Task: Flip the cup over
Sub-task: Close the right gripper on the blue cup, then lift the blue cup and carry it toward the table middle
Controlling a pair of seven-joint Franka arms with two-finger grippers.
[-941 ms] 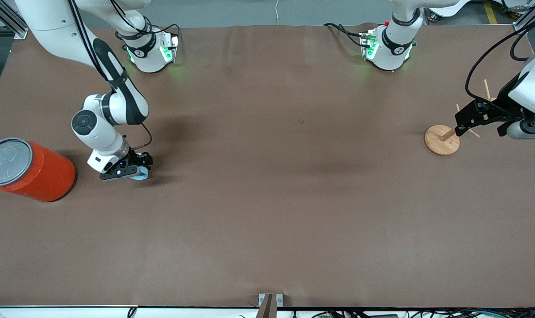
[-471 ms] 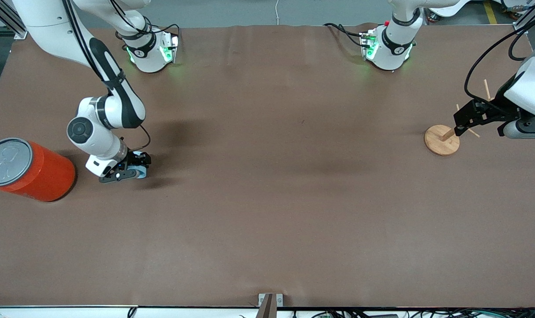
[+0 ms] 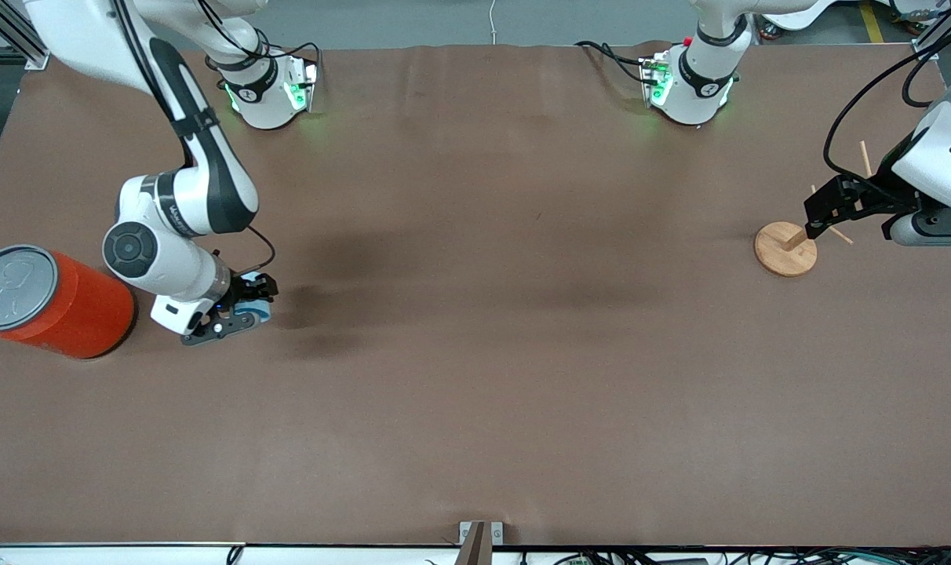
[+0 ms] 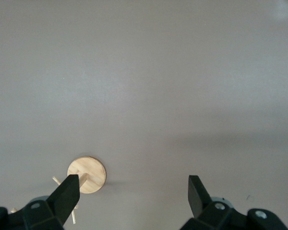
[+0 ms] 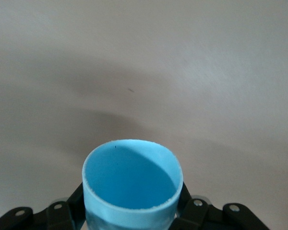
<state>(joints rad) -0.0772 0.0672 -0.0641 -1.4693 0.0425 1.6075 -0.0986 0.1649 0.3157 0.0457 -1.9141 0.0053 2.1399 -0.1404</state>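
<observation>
The small light blue cup (image 3: 256, 315) sits between the jaws of my right gripper (image 3: 248, 308), which is shut on its sides a little above the table beside the orange can. In the right wrist view the cup (image 5: 132, 184) fills the space between the black fingers (image 5: 73, 203), and its open mouth, brighter blue inside, faces the wrist camera. My left gripper (image 3: 819, 224) hangs open with nothing in it over a wooden peg stand at the left arm's end of the table. The left wrist view shows my left gripper (image 4: 133, 188) with its jaws wide apart.
A large orange-red can (image 3: 67, 306) with a grey lid stands at the right arm's end, close to the right gripper. The round wooden peg stand (image 3: 785, 249) is below the left gripper, and it also shows in the left wrist view (image 4: 89, 173). Brown table cover (image 3: 491, 353) spans between.
My right gripper has shut on the cup and lifted it slightly off the table, tilting it. The left arm has barely moved.
</observation>
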